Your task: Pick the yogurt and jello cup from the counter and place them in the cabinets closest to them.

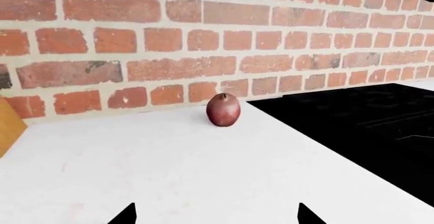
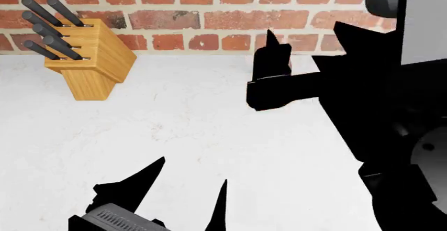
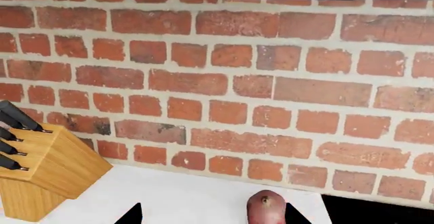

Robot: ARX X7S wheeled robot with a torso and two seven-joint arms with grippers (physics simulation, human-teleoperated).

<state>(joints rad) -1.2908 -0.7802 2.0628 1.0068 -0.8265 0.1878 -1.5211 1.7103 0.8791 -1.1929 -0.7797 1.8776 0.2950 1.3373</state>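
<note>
Left wrist view: white surface (image 1: 169, 168) runs back to a brick wall (image 1: 203, 36). A reddish-brown round vegetable (image 1: 223, 109) stands upright near the wall, just beside the black stovetop (image 1: 359, 127). A corner of the wooden knife block (image 1: 9, 125) shows at the frame edge. Two dark tips of the left gripper (image 1: 217, 216) sit well apart w/ nothing between: jaws wide.

Head view: left gripper (image 2: 188, 194) at 6 o'clock over bare surface (image 2: 209, 126), fingers spread, empty. Knife block (image 2: 87, 58) w/ black handles at 10 o'clock, near the wall. Right gripper (image 2: 272, 66) at about 1 o'clock, pointing toward the wall (image 2: 209, 16); can't tell how its jaws stand here. Stovetop (image 2: 419, 110) at 3 o'clock, mostly behind the arm.

Right wrist view: right gripper (image 3: 213, 215) tips set wide, the vegetable (image 3: 266, 209) between them near one tip; contact can't be told. Knife block (image 3: 44, 176) off to one side, brick wall (image 3: 224, 82) behind.

Yogurt and jello cup: not visible in any view.
</note>
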